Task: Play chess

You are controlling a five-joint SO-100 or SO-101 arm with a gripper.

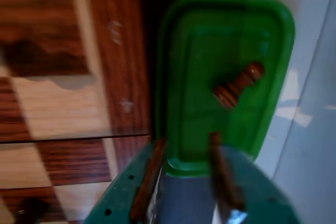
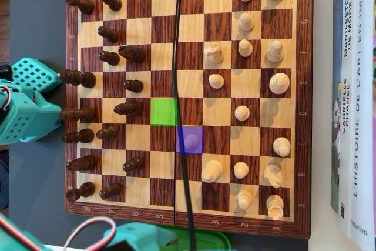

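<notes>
In the wrist view, a dark brown pawn (image 1: 239,84) lies on its side in a green plastic tray (image 1: 199,40) just off the chessboard's edge (image 1: 113,51). My gripper (image 1: 187,141) hovers over the tray's near rim, open, with nothing between its brown-padded fingers (image 1: 152,174). From overhead the wooden chessboard (image 2: 188,218) carries dark pieces (image 2: 79,77) on the left and white pieces (image 2: 275,51) on the right. One square is tinted green (image 2: 163,111). Another is tinted purple and holds a white pawn (image 2: 190,140). My teal arm (image 2: 138,236) reaches over the green tray (image 2: 202,240) at the bottom edge.
A black cable (image 2: 175,57) hangs down across the middle of the board. The teal arm base (image 2: 26,104) sits left of the board. Books (image 2: 352,98) lie along the right side. A pale surface (image 1: 310,129) lies beyond the tray.
</notes>
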